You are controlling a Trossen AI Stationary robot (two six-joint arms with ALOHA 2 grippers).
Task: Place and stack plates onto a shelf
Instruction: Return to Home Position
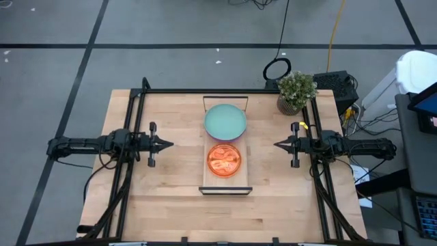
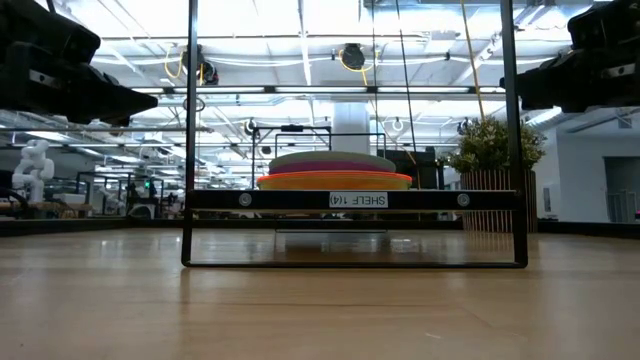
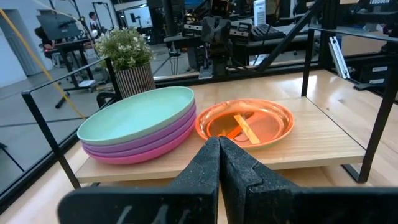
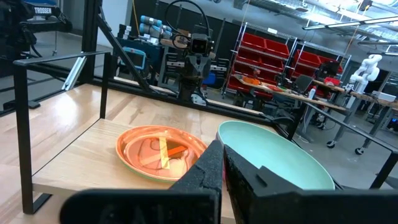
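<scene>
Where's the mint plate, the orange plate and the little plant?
mint-green plate (image 1: 225,120), high view, middle of its top face.
orange plate (image 1: 224,160), high view, its centre.
potted plant (image 1: 295,87), high view, its leaves.

On the shelf (image 1: 226,184), a mint-green plate (image 1: 225,121) lies just beside an orange plate (image 1: 224,160), between the closed-fingered left gripper (image 1: 166,144) and right gripper (image 1: 278,144).

Bright, even overhead light, with soft faint shadows on the light-wood tabletop (image 1: 171,198). The translucent orange round plastic plate (image 1: 224,160), midway between left gripper (image 1: 168,144) and right gripper (image 1: 278,144), glows and carries glare spots. Low view is backlit: ceiling strip lights (image 2: 300,35) blown out, arms near-silhouettes. Shade lies under the long light-wood shelf (image 3: 311,143).
</scene>
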